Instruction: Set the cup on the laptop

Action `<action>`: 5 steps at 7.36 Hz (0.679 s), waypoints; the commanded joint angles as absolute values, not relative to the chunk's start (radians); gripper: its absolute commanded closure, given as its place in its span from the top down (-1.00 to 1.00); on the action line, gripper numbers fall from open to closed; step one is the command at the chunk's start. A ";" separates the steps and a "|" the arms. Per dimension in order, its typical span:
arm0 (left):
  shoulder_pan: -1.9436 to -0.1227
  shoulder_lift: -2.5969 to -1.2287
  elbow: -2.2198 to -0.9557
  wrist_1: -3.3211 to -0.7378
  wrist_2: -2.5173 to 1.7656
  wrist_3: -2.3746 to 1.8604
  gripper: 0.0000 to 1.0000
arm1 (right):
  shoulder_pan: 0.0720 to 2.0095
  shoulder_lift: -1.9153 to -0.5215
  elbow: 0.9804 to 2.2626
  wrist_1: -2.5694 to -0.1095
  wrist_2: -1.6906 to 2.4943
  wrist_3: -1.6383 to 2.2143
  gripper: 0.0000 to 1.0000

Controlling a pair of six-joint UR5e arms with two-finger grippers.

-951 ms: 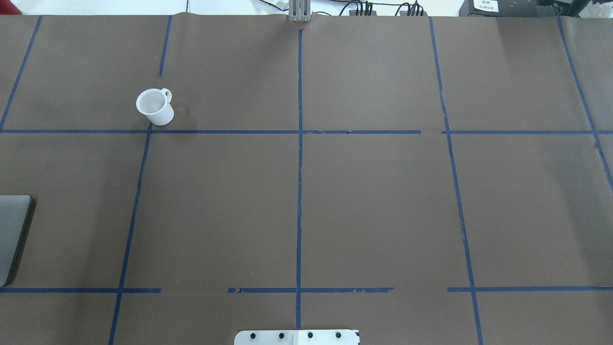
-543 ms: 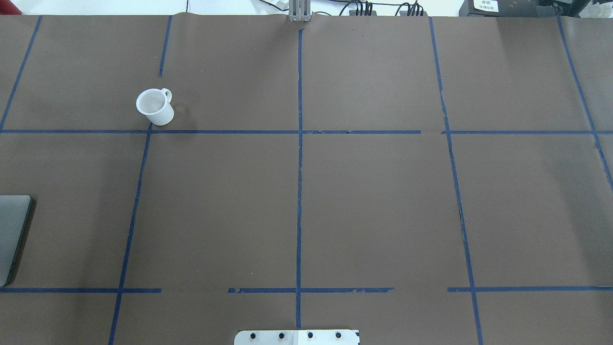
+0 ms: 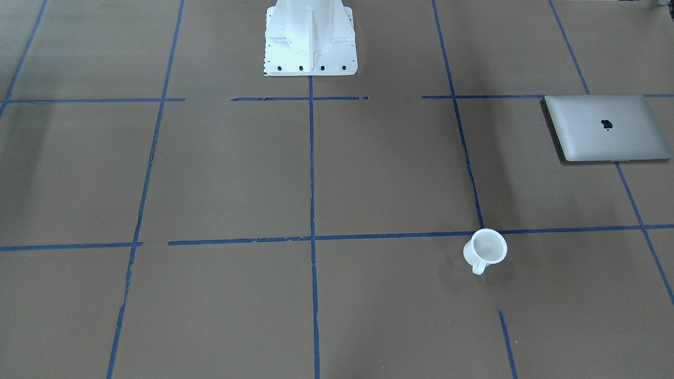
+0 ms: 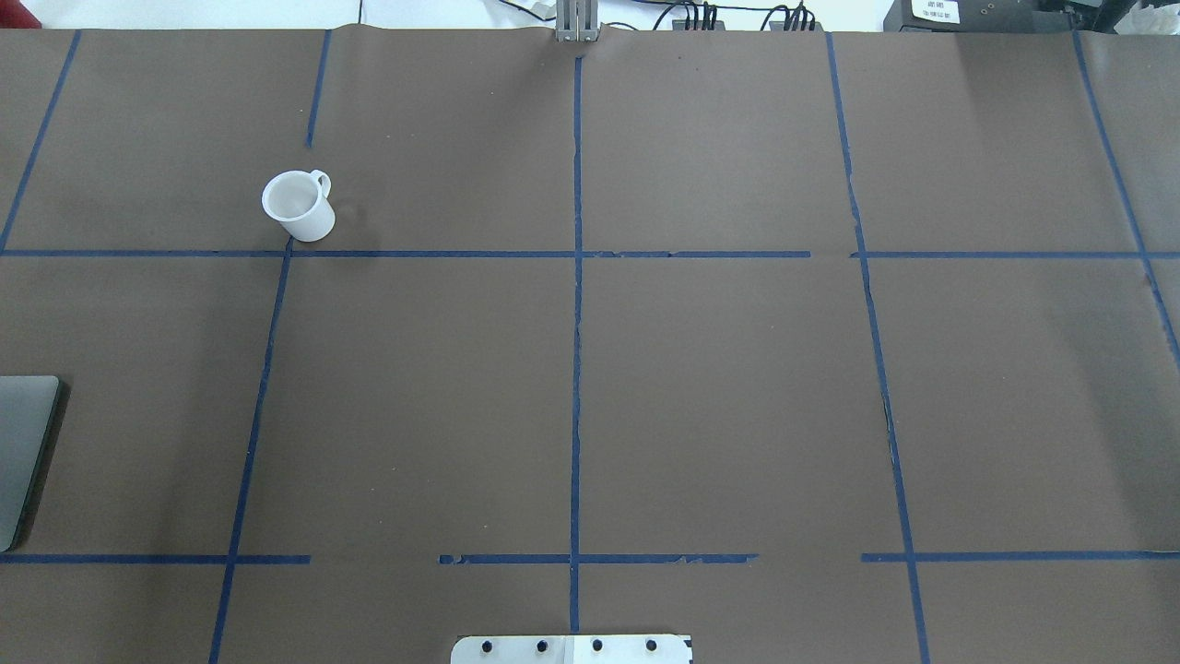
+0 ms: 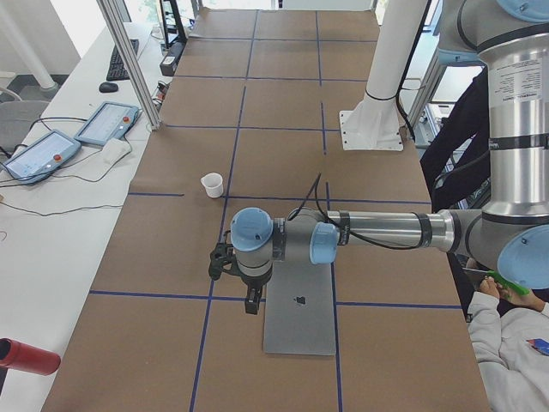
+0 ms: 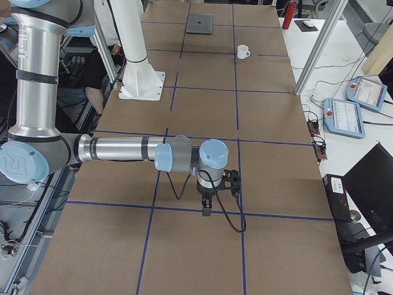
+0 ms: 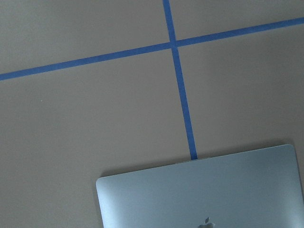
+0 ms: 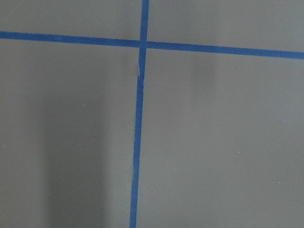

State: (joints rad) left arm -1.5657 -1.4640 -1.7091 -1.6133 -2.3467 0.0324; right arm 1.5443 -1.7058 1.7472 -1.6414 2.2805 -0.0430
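Note:
The small white cup (image 4: 297, 205) stands upright on the brown table, handle to the far right; it also shows in the front view (image 3: 485, 248) and both side views (image 5: 212, 184) (image 6: 243, 51). The closed silver laptop (image 3: 605, 129) lies flat near the table's left end, cut off by the overhead view's edge (image 4: 18, 452); the left wrist view shows its corner (image 7: 204, 194). My left gripper (image 5: 250, 300) hangs above the table beside the laptop (image 5: 300, 313), well short of the cup. My right gripper (image 6: 206, 209) hangs over bare table far from both. I cannot tell whether either is open or shut.
The white robot pedestal (image 3: 309, 37) stands at the table's near middle. Blue tape lines grid the brown paper. Teach pendants (image 5: 107, 123) lie on the side desk behind an aluminium post (image 5: 129, 60). A red cylinder (image 5: 26, 356) and a person's arm (image 5: 506, 335) are at the table's left end.

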 commanded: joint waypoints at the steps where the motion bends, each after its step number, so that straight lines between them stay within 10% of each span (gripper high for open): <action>1: -1.499 -1.557 -1.689 -1.719 -2.347 -0.040 1.00 | 1.545 -1.706 1.747 -1.641 2.281 -0.043 1.00; 5: -1.297 -1.838 -1.526 -1.881 -2.341 -0.077 1.00 | 1.545 -1.706 1.747 -1.641 2.279 -0.043 1.00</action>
